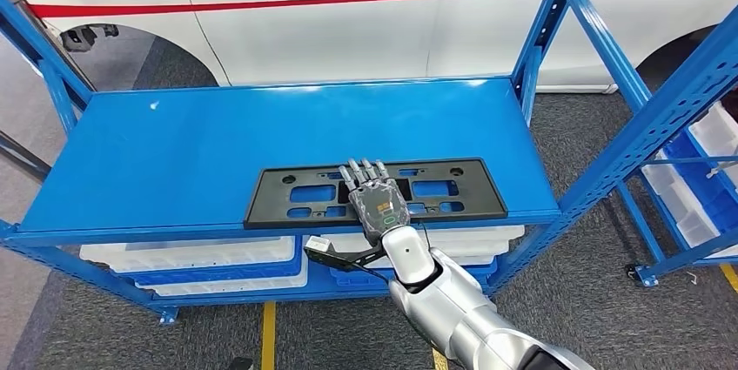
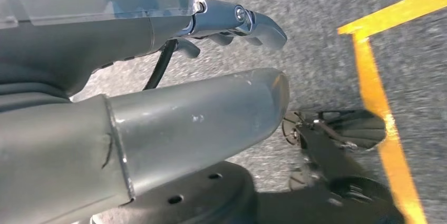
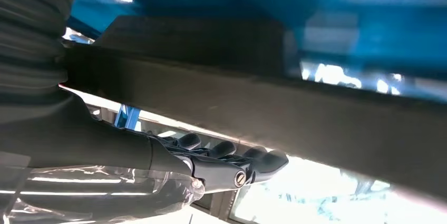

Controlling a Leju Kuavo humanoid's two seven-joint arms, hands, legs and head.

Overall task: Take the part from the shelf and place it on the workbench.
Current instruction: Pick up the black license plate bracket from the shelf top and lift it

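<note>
On the blue shelf deck (image 1: 174, 161), at its near edge and toward 5 o'clock of the deck's middle, lies the part (image 1: 470, 189): a long, flat black panel with rectangular cut-outs through which the blue shows. Its near long edge sits almost flush with the deck's front lip.

From 6 o'clock the right hand (image 1: 375, 198) reaches over that edge, palm down, fingers (image 1: 364, 172) laid flat and slightly apart on the panel's top face. The right wrist view looks along the panel's dark underside edge, with dark fingertips just below it, so something may be hooked underneath; I cannot tell whether the hand has closed on the panel or merely rests on it. The left hand (image 2: 240, 21) hangs over grey carpet beside a yellow floor line (image 2: 379, 108), its fingers open with nothing visible in them.

By its look the part is moulded plastic: probably light, fairly stiff across its width, likely to flex or sag along its length if lifted from 1 point. The matte face should not be slippery. A sensible hold is the near long edge close to mid-length, clamped above and below, or through a cut-out rim.

No brand, label or legible writing shows on the part or shelf.
</note>
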